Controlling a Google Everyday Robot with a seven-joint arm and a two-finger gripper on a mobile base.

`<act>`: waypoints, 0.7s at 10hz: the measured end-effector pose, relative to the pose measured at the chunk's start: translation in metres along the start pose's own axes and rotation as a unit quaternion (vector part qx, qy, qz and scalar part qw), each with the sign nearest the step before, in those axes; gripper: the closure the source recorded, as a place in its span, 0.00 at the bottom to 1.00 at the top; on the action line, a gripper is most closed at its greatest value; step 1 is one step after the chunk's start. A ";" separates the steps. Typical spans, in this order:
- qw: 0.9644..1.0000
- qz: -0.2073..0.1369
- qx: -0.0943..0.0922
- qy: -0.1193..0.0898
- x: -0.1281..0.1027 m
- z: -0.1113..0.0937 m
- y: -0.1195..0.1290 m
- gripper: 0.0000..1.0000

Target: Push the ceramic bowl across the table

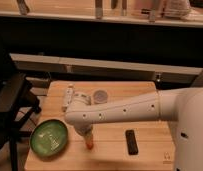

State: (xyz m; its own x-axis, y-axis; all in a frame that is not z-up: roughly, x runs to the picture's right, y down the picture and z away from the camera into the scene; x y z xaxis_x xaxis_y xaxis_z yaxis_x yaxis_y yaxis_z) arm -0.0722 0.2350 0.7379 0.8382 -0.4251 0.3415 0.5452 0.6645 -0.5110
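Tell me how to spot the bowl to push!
Look at the light wooden plank table under the white robot arm. At its near-left corner, beside the downward-pointing gripper, sits the wide, shallow green glazed ceramic bowl. It is the biggest and only green thing there, unlike the small grey cup.

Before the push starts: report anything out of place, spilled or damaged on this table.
Nothing spilled or broken. Only the ceramic bowl stands out: it sits right at the table's edge on the picture's left, rim seeming to overhang slightly. The gripper points down just beside it.
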 end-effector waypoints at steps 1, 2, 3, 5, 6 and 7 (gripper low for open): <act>1.000 0.000 0.000 -0.002 -0.002 0.001 0.001 0.55; 1.000 -0.001 -0.001 -0.004 -0.004 0.003 0.002 0.50; 1.000 0.001 -0.002 -0.005 -0.003 0.003 0.003 0.49; 1.000 0.006 -0.006 -0.014 -0.004 0.007 0.006 0.60; 1.000 0.007 -0.008 -0.019 -0.003 0.011 0.009 0.72; 1.000 0.007 -0.009 -0.021 -0.001 0.014 0.011 0.83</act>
State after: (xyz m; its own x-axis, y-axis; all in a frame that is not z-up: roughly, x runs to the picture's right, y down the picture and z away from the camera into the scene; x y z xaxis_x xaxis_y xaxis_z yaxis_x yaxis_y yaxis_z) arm -0.0676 0.2511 0.7431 0.8450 -0.3897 0.3663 0.5337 0.6589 -0.5301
